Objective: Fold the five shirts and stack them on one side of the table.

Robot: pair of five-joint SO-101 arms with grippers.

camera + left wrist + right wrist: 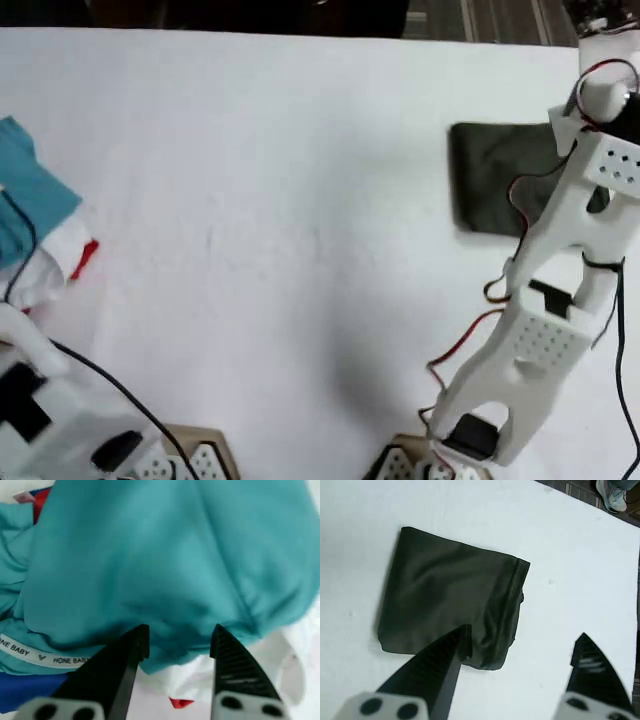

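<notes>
A folded dark green shirt lies flat at the table's right side; it also shows in the right wrist view as the dark shirt. My right gripper hovers open above its near edge, touching nothing. At the table's left edge lies a heap of unfolded shirts, a teal shirt on top of white and red cloth. My left gripper is open right over the teal shirt, its fingers straddling a fold of the cloth. The right arm covers part of the dark shirt.
The white table spreads wide between the heap and the folded shirt. A blue garment and a white one peek from under the teal shirt. The arm bases stand at the front edge. A floor strip runs behind the table.
</notes>
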